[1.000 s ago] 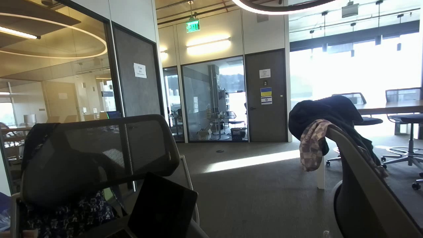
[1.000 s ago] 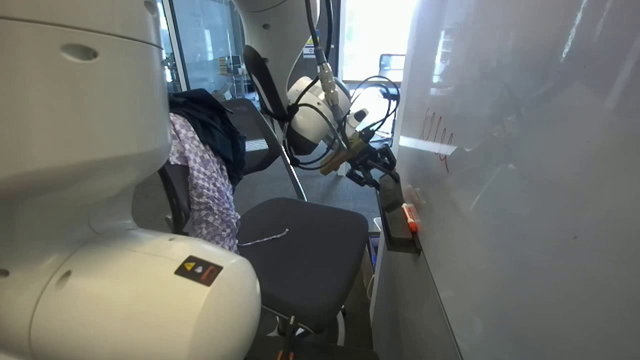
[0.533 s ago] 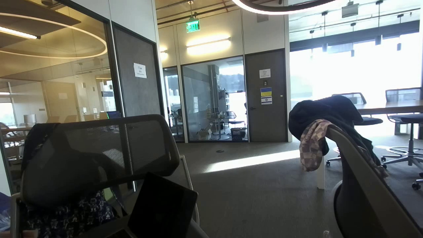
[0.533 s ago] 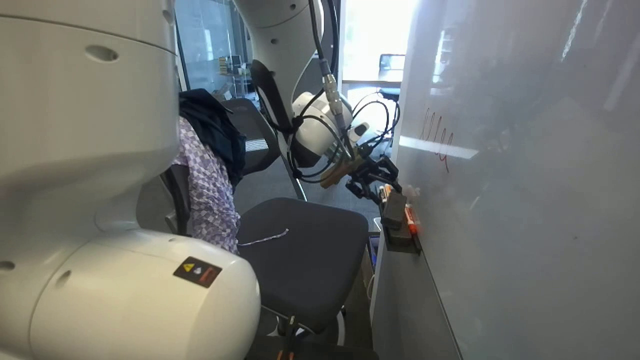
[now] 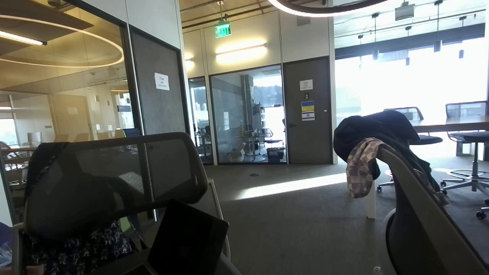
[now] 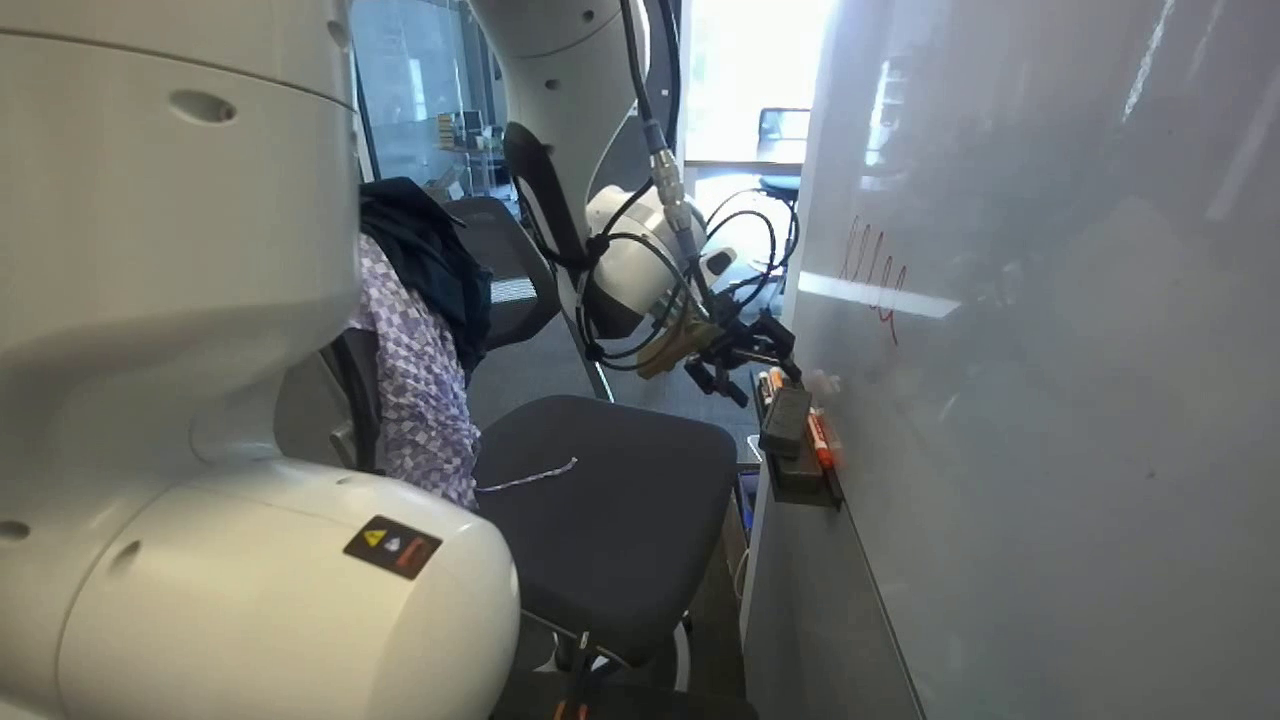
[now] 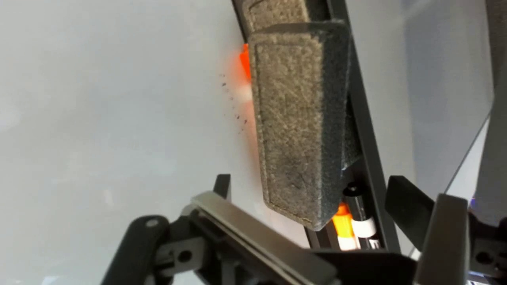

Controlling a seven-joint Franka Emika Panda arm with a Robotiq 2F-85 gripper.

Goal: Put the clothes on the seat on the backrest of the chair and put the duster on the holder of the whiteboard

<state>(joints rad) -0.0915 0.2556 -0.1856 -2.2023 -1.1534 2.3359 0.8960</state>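
The black two-fingered gripper (image 7: 313,192) hung with jaws apart. Beyond them, a grey oblong felt duster (image 7: 291,122) partly covered a similar block (image 7: 277,14); nearer lay orange-capped and black-capped markers (image 7: 344,223).

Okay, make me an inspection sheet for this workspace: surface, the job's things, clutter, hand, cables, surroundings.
Surface: seat with a thin cord lying on it.
Job's things: dark garment and checked cloth hang over the backrest; duster lies on a similar block in the holder.
Clutter: red marker, orange-capped marker and black-capped marker in the holder.
Hand: open, near the holder, not gripping the duster.
Cables: black, running along the arm, with loops near its far end.
Surroundings: whiteboard with a red scribble; exit sign and glass wall in the background.
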